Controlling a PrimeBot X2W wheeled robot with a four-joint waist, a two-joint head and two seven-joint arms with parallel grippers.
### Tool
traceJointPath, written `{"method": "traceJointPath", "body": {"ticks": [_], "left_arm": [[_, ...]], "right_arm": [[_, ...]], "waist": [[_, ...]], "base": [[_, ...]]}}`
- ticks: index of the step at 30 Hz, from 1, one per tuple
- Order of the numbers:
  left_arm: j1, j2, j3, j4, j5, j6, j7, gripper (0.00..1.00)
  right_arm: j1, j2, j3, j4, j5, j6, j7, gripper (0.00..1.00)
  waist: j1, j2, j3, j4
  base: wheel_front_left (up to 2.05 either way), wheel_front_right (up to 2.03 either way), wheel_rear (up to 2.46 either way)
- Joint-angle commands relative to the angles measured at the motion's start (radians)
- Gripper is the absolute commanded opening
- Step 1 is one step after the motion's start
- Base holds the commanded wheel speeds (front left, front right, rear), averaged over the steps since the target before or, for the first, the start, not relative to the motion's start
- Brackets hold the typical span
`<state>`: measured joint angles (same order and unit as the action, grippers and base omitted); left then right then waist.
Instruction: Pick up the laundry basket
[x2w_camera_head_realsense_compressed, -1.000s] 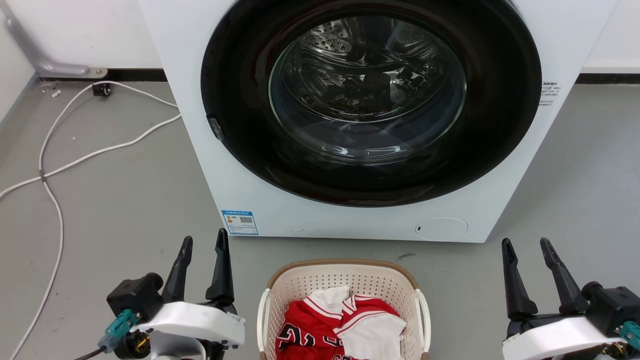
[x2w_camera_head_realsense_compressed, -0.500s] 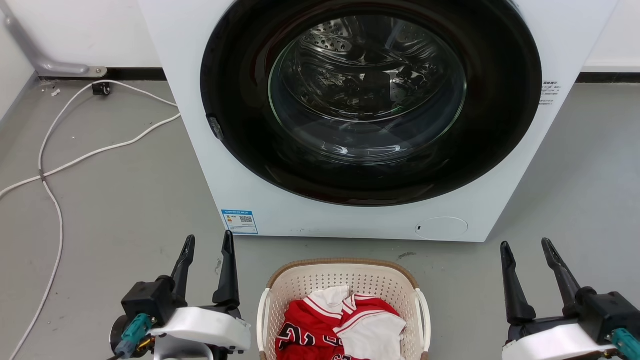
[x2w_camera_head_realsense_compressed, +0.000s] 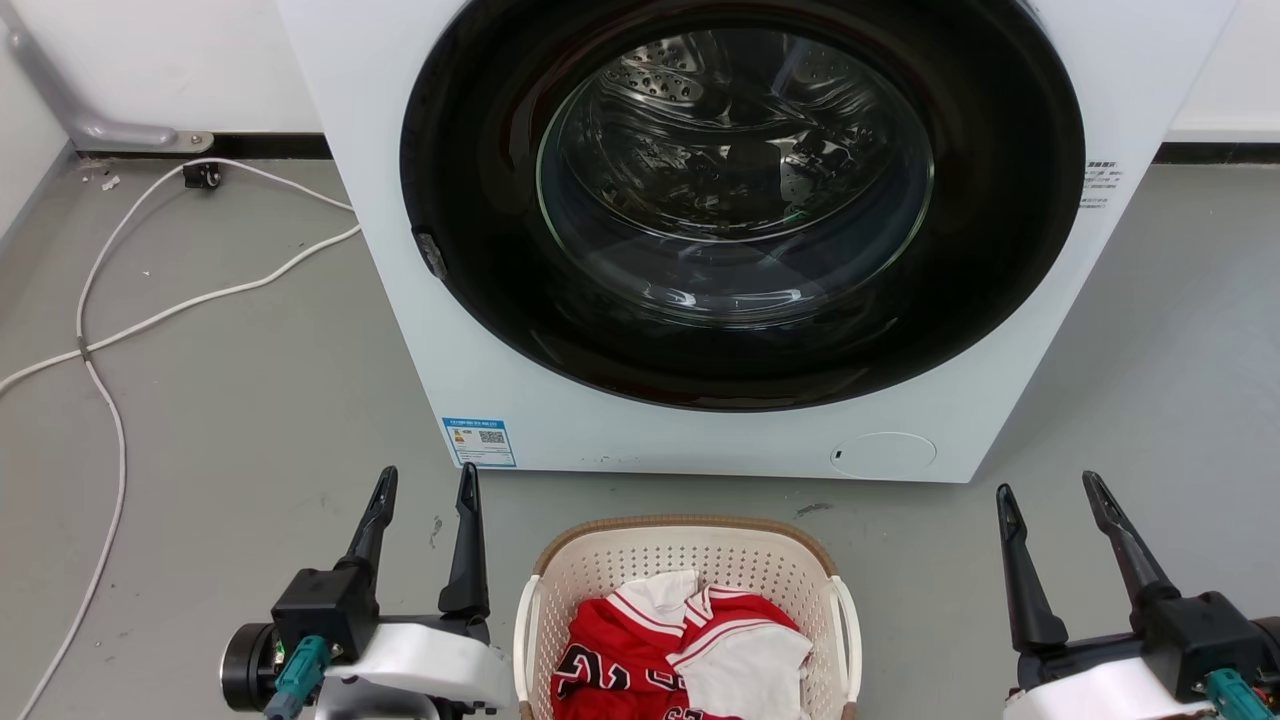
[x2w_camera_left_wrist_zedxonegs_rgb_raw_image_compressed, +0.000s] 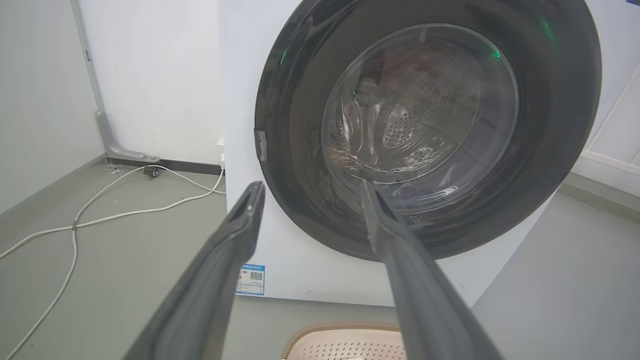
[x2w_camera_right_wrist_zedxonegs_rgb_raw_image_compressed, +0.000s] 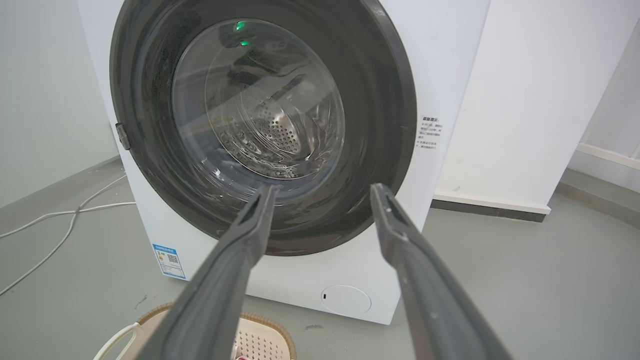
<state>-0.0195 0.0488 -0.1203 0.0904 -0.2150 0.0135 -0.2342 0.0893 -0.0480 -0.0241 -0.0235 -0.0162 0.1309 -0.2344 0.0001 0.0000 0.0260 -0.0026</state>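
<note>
The laundry basket (x2w_camera_head_realsense_compressed: 610, 565), cream perforated plastic with a brown woven rim, stands on the floor at the bottom centre of the head view, holding red and white clothes (x2w_camera_head_realsense_compressed: 690, 650). A white loop handle (x2w_camera_head_realsense_compressed: 523, 625) shows on each side. My left gripper (x2w_camera_head_realsense_compressed: 427, 479) is open just left of the basket, fingers pointing at the washer. To the basket's right, well apart from it, my right gripper (x2w_camera_head_realsense_compressed: 1049, 487) is open too. The basket's rim (x2w_camera_left_wrist_zedxonegs_rgb_raw_image_compressed: 345, 332) peeks in at the bottom of the left wrist view between the open left gripper (x2w_camera_left_wrist_zedxonegs_rgb_raw_image_compressed: 311, 186) fingers, and the rim (x2w_camera_right_wrist_zedxonegs_rgb_raw_image_compressed: 265, 327) shows low in the right wrist view below the open right gripper (x2w_camera_right_wrist_zedxonegs_rgb_raw_image_compressed: 323, 187).
A white front-loading washer (x2w_camera_head_realsense_compressed: 700, 440) with a shut round glass door (x2w_camera_head_realsense_compressed: 735, 180) stands right behind the basket. White cables (x2w_camera_head_realsense_compressed: 110, 330) trail over the grey floor at the left. A white wall (x2w_camera_right_wrist_zedxonegs_rgb_raw_image_compressed: 525, 100) rises to the washer's right.
My left gripper has shifted right, closer to the basket, and turned at the wrist. The right gripper has turned a little too. The basket has stayed put.
</note>
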Motion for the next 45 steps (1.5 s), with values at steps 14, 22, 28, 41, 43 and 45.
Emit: {"method": "traceJointPath", "body": {"ticks": [14, 22, 28, 41, 43, 45], "left_arm": [[0.015, 0.002, -0.014, -0.015, 0.109, 0.014, -0.034, 1.00], [0.017, 0.002, -0.008, -0.012, 0.096, 0.015, -0.032, 1.00], [0.016, 0.002, -0.007, -0.010, 0.099, 0.014, -0.032, 1.00], [0.014, 0.002, -0.003, -0.006, 0.098, 0.013, -0.032, 1.00], [0.010, 0.002, -0.003, -0.005, 0.098, 0.010, -0.032, 1.00], [-0.001, 0.002, -0.002, 0.001, 0.102, 0.005, -0.032, 1.00]], "right_arm": [[0.027, -0.004, 0.001, -0.026, -0.125, 0.000, -0.033, 1.00], [0.025, -0.004, 0.000, -0.020, -0.108, 0.000, -0.031, 1.00], [0.025, -0.004, -0.001, -0.018, -0.102, 0.000, -0.031, 1.00], [0.019, -0.004, 0.002, -0.022, -0.102, 0.000, -0.031, 1.00], [0.016, -0.004, 0.001, -0.022, -0.101, 0.000, -0.031, 1.00], [0.010, -0.004, 0.003, -0.020, -0.103, 0.000, -0.031, 1.00]], "waist": [[-0.0001, 0.0000, 0.002, 0.002], [-0.0001, 0.0000, 0.002, 0.000], [-0.0001, 0.0000, 0.003, 0.000], [-0.0001, 0.0000, 0.006, 0.000], [-0.0001, 0.0000, 0.011, 0.000], [-0.0001, 0.0000, 0.018, 0.001]], "base": [[0.00, 0.00, 0.00], [0.00, 0.00, 0.00], [0.00, 0.00, 0.00], [0.00, 0.00, 0.00], [0.00, 0.00, 0.00], [0.00, 0.00, 0.00]]}}
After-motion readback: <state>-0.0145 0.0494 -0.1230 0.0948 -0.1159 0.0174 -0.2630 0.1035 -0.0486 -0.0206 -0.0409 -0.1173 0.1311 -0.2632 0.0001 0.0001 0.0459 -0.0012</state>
